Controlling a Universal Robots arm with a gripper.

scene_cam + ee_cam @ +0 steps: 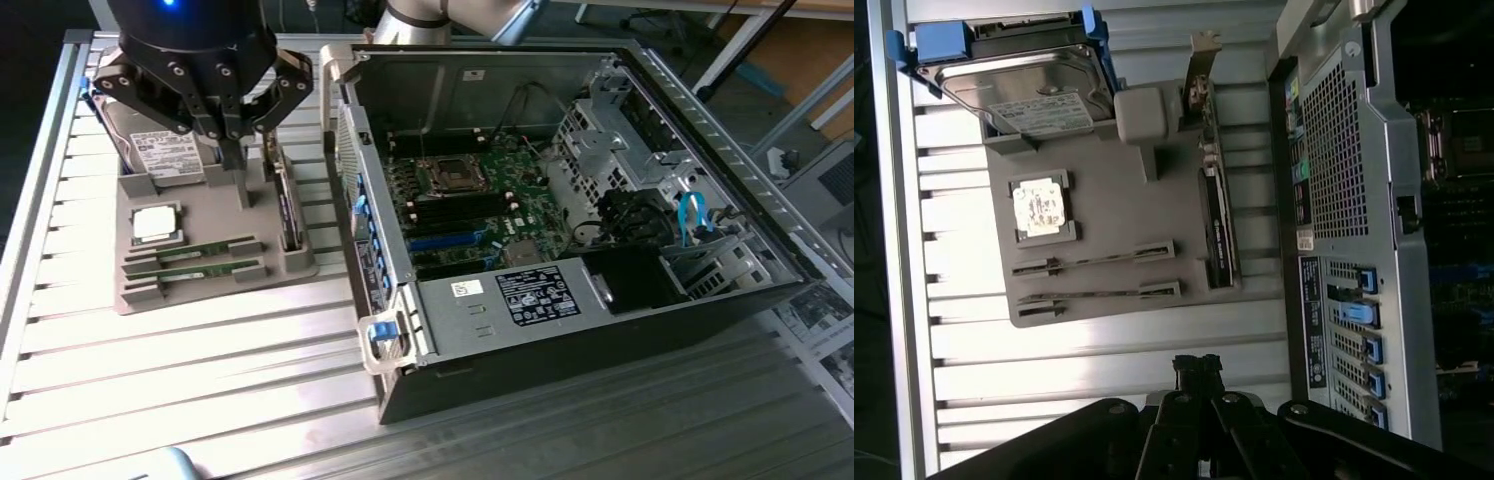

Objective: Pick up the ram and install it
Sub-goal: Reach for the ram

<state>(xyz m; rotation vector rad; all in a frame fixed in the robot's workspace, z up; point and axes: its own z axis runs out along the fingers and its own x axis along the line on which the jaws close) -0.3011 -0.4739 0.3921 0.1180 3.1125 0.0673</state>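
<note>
A: Status, left to right?

B: A grey plastic parts holder [214, 220] sits on the slatted aluminium table [174, 370] at the exterior view's left. The black claw [230, 130] hangs high over the holder's near right part, in front of the silver hard drive with white label [167, 155]. Its fingers are pinched together with nothing in them.

A: Ram?

B: Two long thin green boards stand on edge in the holder's slots: first ram stick [198, 248] and second ram stick [200, 270]. Both are just beside the square silver processor chip [154, 222] and well below the claw.

A: Further right?

B: An open black tower PC case [574, 345] with a green motherboard [514, 175] inside.

A: Risks?

B: My read:
- Closed fingers would ram the stick's edge if they descend that way.
- The sticks are thin, so an off-centre pinch could tilt one or jam it in its slot.
- The processor chip is close enough to get clipped.
- At the case, a skewed stick won't seat, and the case wall crowds the approach.
</note>
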